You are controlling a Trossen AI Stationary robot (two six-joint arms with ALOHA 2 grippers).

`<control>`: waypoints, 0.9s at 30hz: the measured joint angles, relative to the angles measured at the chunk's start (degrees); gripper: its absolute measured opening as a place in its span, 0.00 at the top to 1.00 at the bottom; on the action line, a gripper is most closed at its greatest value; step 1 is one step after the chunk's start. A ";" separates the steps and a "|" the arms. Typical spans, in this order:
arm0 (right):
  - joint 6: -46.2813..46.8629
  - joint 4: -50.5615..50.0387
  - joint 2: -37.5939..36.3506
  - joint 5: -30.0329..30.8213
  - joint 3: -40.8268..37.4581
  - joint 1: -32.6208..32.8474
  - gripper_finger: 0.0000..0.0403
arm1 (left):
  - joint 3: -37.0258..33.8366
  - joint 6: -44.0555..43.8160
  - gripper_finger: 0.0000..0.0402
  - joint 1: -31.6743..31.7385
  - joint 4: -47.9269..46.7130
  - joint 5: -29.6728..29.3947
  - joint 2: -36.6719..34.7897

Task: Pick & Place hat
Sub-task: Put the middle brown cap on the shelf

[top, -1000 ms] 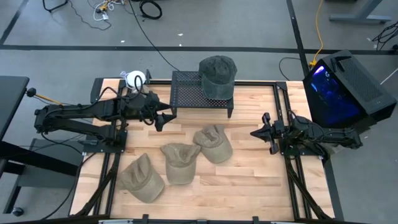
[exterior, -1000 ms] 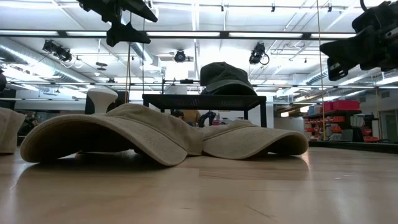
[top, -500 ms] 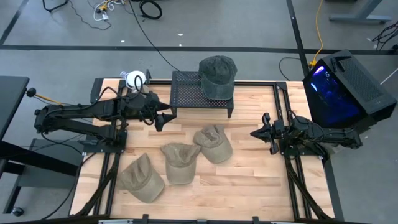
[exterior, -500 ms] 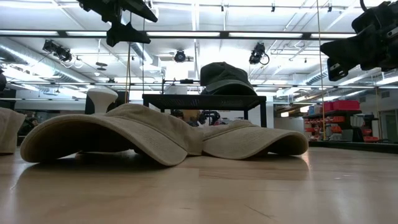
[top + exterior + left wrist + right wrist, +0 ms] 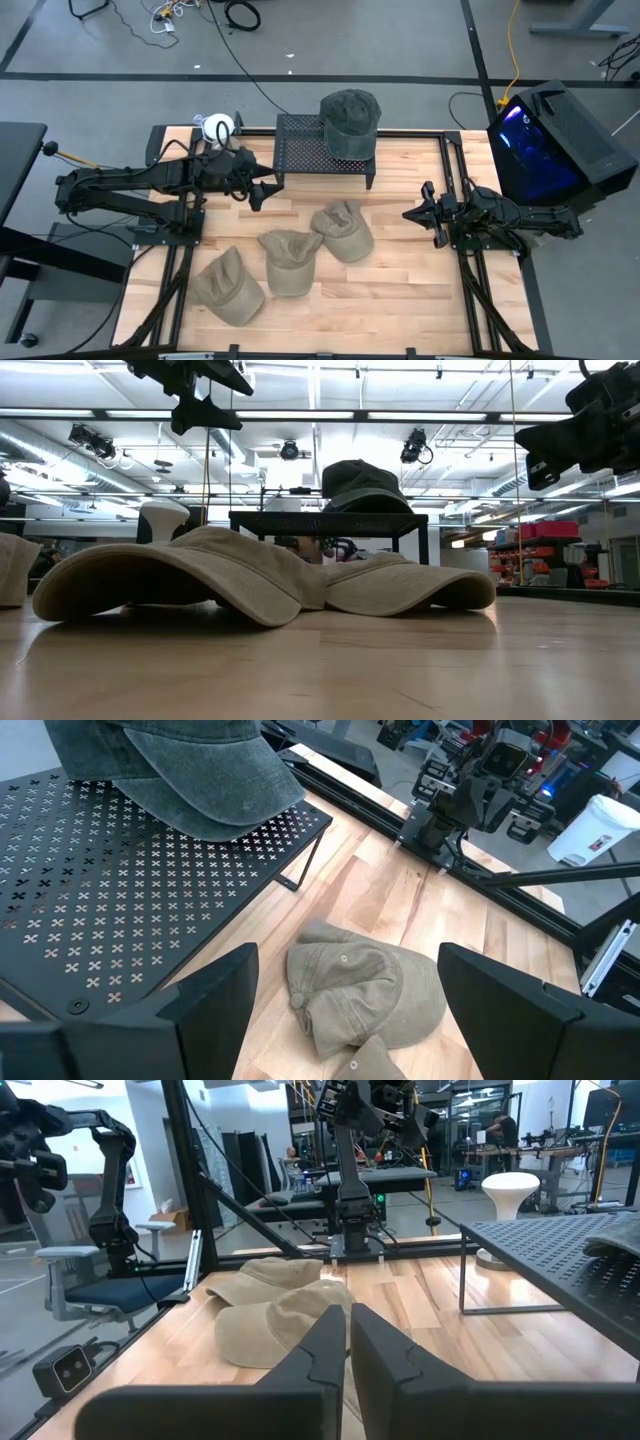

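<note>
A dark green hat (image 5: 349, 120) rests by its brim and crown on a black perforated stand (image 5: 300, 145) at the table's far edge; the left wrist view shows the same hat (image 5: 170, 770) on the stand's top (image 5: 120, 890). Three tan hats lie on the wood: one mid-table (image 5: 342, 230), one beside it (image 5: 289, 260), one near the left front (image 5: 229, 285). My left gripper (image 5: 260, 191) hovers open above the table, left of the stand, its fingers framing the mid-table tan hat (image 5: 360, 995) from afar. My right gripper (image 5: 415, 213) hangs shut over the table's right side.
A white round object (image 5: 218, 127) stands at the far left corner. Black rails (image 5: 455, 190) run along both table sides. A dark case with a lit blue screen (image 5: 545, 140) sits off the right edge. Bare wood (image 5: 400, 290) lies at the near right.
</note>
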 joint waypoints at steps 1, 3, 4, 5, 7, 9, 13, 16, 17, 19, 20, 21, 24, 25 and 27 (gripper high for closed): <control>0.00 -0.01 0.00 0.00 0.00 0.00 0.94 | 0.00 0.00 0.21 0.00 0.02 0.00 0.00; 0.00 -0.01 0.00 0.00 0.00 0.00 0.94 | 0.00 0.00 0.21 -0.02 0.00 0.00 0.00; 0.00 -0.01 0.00 0.00 0.00 0.00 0.94 | 0.00 0.00 0.21 -0.01 0.00 0.01 0.00; 0.00 -0.01 0.00 0.00 0.00 0.00 0.94 | 0.00 0.37 0.21 -0.02 0.02 -0.07 0.00; 0.00 0.00 0.00 0.00 0.00 0.00 0.94 | 0.01 2.16 0.21 0.02 0.17 -0.96 0.00; 0.00 0.00 0.00 0.00 0.00 -0.02 0.94 | 0.02 3.34 0.21 0.09 0.15 -1.59 0.00; 0.00 0.00 0.00 0.00 0.00 0.00 0.94 | 0.02 3.40 0.21 0.09 0.17 -1.73 0.00; 0.00 0.00 0.00 0.00 0.00 0.00 0.94 | 0.02 3.10 0.21 0.09 0.17 -1.72 0.00; 0.00 -0.02 0.00 0.00 0.00 0.00 0.94 | 0.02 2.89 0.21 0.09 0.15 -1.70 0.00; 0.00 0.00 0.01 0.00 0.00 0.00 0.94 | 0.02 2.71 0.21 0.09 0.19 -1.72 0.00; 0.00 -0.02 0.00 0.00 0.00 0.00 0.94 | 0.02 2.65 0.21 0.09 0.43 -1.75 0.00; 0.00 -0.02 0.02 0.00 0.00 0.00 0.94 | 0.02 2.67 0.21 0.09 0.66 -1.73 0.00; 0.00 -0.01 0.00 0.00 0.00 -0.01 0.94 | 0.02 0.89 0.21 0.04 0.75 -1.38 -0.04; 0.00 0.00 0.02 0.00 0.00 -0.02 0.94 | 0.02 -0.42 0.21 0.04 0.78 -1.21 -0.04; 0.00 0.00 0.00 0.00 0.00 0.00 0.94 | 0.02 -2.49 0.21 0.04 0.58 -0.17 -0.04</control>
